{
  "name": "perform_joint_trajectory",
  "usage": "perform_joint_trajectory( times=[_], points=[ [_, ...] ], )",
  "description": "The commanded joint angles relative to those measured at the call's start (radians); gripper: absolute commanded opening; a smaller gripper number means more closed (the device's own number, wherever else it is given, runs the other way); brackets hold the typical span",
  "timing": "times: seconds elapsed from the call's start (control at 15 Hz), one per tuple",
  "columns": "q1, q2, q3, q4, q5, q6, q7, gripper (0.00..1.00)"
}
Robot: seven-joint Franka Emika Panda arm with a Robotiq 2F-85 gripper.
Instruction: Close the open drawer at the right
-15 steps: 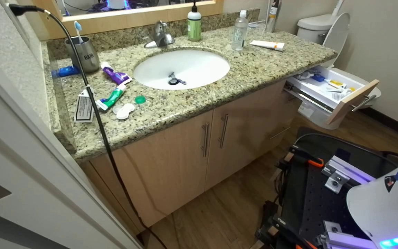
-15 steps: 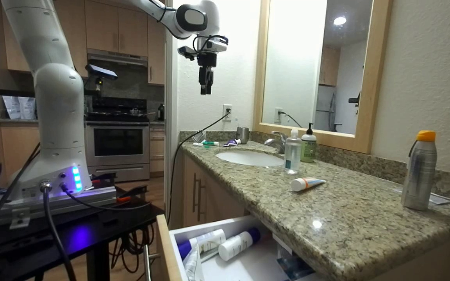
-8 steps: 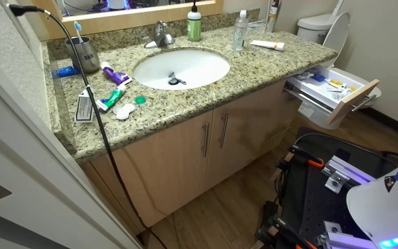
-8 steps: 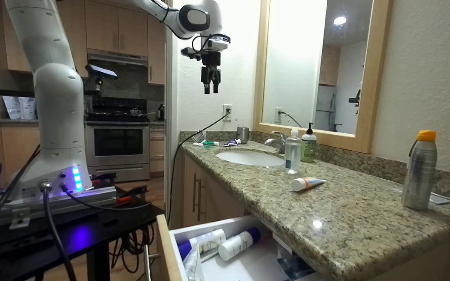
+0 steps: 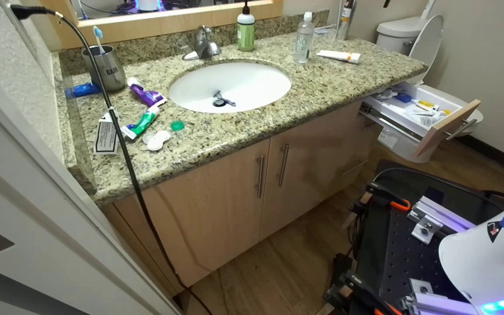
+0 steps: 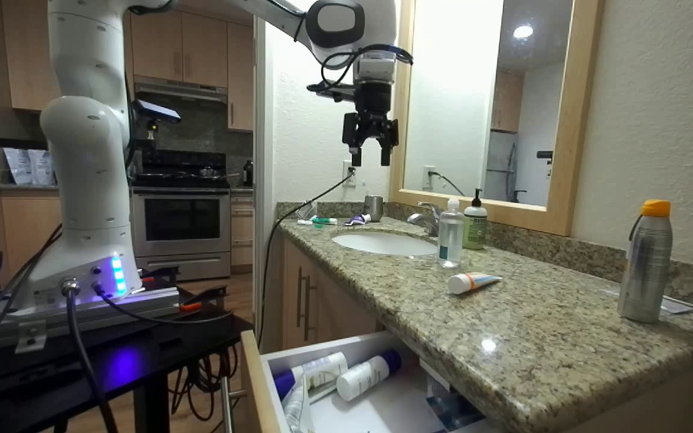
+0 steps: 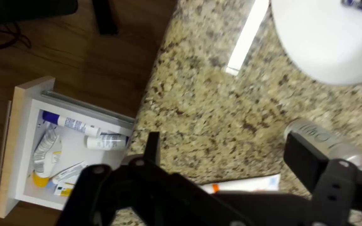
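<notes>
The drawer is pulled out below the counter. Its light tan front shows in both exterior views (image 5: 446,129) (image 6: 256,385) and at the left of the wrist view (image 7: 9,153). White bottles, tubes and packets lie inside it, and a metal bar handle is on its front. My gripper (image 6: 371,160) is open and empty, pointing down, well above the counter. In the wrist view its fingers (image 7: 225,152) are wide apart over the granite, to the right of the drawer and apart from it. The gripper hides the drawer's lower right part there.
The granite counter (image 6: 539,307) carries a clear bottle (image 6: 450,234), a green soap bottle (image 6: 475,222), a white tube (image 6: 474,282) and a spray can (image 6: 646,264). A sink (image 5: 230,87) is set into it. The arm's black table (image 6: 142,343) stands near the drawer front.
My gripper has moved right and closer to that exterior camera, a little lower. It has turned, and its fingers now show with a wider gap. The drawer has not moved.
</notes>
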Motion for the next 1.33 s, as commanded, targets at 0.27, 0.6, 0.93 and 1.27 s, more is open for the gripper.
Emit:
perform_joint_trajectory(
  times=[0.27, 0.6, 0.93, 1.27],
  points=[
    [-0.092, 0.327, -0.124, 0.028, 0.02, 0.18, 0.148, 1.0],
    [-0.083, 0.324, -0.119, 0.014, 0.085, 0.181, 0.122, 1.0],
    [-0.116, 0.367, -0.132, 0.037, 0.112, 0.182, 0.136, 1.0],
    [-0.258, 0.458, -0.165, 0.032, 0.193, 0.2, 0.079, 1.0]
  ],
)
